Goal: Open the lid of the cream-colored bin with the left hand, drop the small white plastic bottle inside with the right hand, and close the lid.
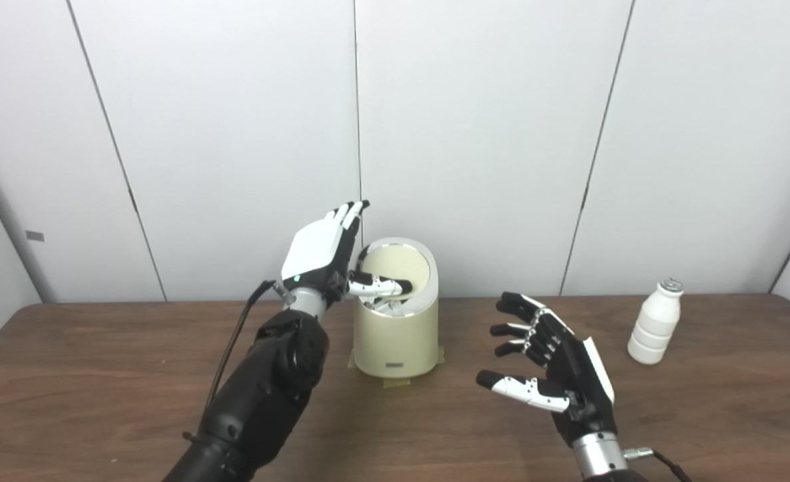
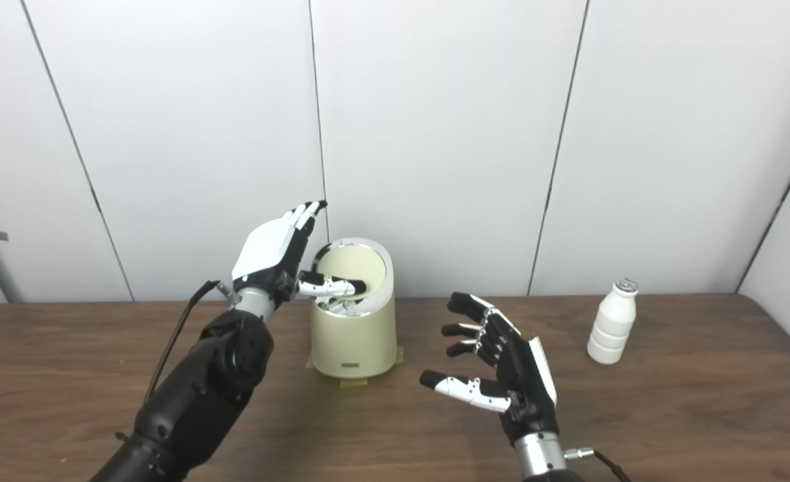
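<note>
The cream-colored bin (image 1: 395, 335) stands at the table's middle, near the back. Its slanted top has a silver rim around a cream lid (image 1: 403, 263). My left hand (image 1: 318, 251) is raised at the bin's left side, fingers stretched upward and open. Its thumb lies across the lower part of the lid, where I cannot tell whether the lid is pushed in. The small white plastic bottle (image 1: 655, 323) stands upright at the right, untouched. My right hand (image 1: 556, 358) hovers part shut over the table between bin and bottle, with its fingers half curled and empty.
The brown wooden table (image 1: 100, 375) reaches a white panelled wall (image 1: 234, 134) right behind the bin. Yellowish tape (image 1: 395, 383) shows under the bin's base. A black cable runs along my left forearm (image 1: 234, 348).
</note>
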### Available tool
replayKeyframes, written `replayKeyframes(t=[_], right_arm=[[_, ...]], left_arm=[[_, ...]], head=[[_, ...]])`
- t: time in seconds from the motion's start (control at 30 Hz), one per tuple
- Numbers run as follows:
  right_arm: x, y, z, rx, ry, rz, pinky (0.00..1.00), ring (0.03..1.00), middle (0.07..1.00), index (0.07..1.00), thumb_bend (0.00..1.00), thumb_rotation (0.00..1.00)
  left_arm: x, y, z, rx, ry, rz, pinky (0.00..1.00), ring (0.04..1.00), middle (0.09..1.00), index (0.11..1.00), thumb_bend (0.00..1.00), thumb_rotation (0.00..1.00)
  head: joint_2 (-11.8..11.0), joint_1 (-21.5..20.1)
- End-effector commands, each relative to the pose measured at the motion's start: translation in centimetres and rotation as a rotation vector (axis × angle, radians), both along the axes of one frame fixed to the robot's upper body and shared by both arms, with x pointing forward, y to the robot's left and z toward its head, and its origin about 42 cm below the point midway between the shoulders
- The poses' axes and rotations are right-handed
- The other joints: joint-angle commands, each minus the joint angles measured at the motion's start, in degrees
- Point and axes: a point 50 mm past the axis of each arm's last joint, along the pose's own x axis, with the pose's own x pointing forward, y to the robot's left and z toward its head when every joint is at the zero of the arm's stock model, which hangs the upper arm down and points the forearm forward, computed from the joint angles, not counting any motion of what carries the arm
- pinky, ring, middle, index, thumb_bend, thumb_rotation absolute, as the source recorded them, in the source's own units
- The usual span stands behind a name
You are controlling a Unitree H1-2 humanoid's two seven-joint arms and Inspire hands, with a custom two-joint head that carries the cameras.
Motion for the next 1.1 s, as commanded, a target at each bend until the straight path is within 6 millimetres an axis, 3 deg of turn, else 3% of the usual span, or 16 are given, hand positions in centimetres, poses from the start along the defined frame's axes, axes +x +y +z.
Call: replayKeyframes(t=[0.0,0.23,0.37,0.47,0.67,0.77,0.8,0.93,1.07], right_arm=[[0.7,0.1,2.1,0.003,-0.08,0.005,0.51,0.654,0.78,0.756,0.76,0.13],[0.8,-0.1,2.0,-0.02,-0.084,-0.014,0.5,0.633,0.77,0.755,0.77,0.15],[0.8,-0.1,2.0,-0.019,-0.088,-0.014,0.5,0.621,0.761,0.752,0.76,0.13],[0.9,0.0,1.9,-0.008,-0.082,-0.01,0.5,0.632,0.769,0.753,0.77,0.13],[1.0,-0.2,1.6,-0.003,-0.078,-0.011,0.5,0.636,0.775,0.75,0.78,0.16],[1.1,-0.2,1.6,-0.005,-0.076,-0.014,0.51,0.644,0.775,0.753,0.78,0.16],[1.1,-0.2,1.6,-0.006,-0.075,-0.014,0.51,0.647,0.776,0.754,0.78,0.16],[1.1,-0.2,1.7,-0.014,-0.08,-0.017,0.51,0.647,0.775,0.757,0.77,0.17],[1.1,-0.3,1.8,-0.012,-0.078,-0.022,0.51,0.643,0.775,0.758,0.77,0.17]], left_arm=[[0.7,0.4,2.5,0.106,-0.026,0.047,0.86,0.987,1.0,1.0,0.76,0.0],[0.4,0.4,2.3,0.25,0.034,0.075,0.65,0.867,0.936,0.962,0.81,0.0],[0.1,0.5,2.3,0.208,0.004,0.079,0.63,0.871,0.941,0.966,0.82,0.0],[-0.2,0.5,3.1,0.08,-0.056,0.067,0.71,0.905,0.96,0.984,0.78,0.07],[-1.3,1.1,4.6,-0.233,-0.206,-0.008,0.67,0.878,0.93,0.945,0.74,0.25],[-2.5,2.3,5.1,-0.455,-0.25,-0.053,0.74,0.922,0.958,0.939,0.69,0.27],[-2.9,2.7,5.2,-0.509,-0.26,-0.061,0.75,0.901,0.925,0.921,0.69,0.27],[-5.1,4.8,4.4,-0.689,-0.234,-0.095,0.72,0.85,0.868,0.891,0.67,0.27],[-7.9,7.1,2.1,-0.815,-0.171,-0.085,0.7,0.826,0.843,0.864,0.67,0.29]], head=[[0.2,0.1],[0.1,0.1],[-0.1,0.3],[-0.2,0.5],[-0.4,0.6],[-0.4,0.6],[-0.4,0.6],[-0.4,0.7],[-0.4,0.9]])
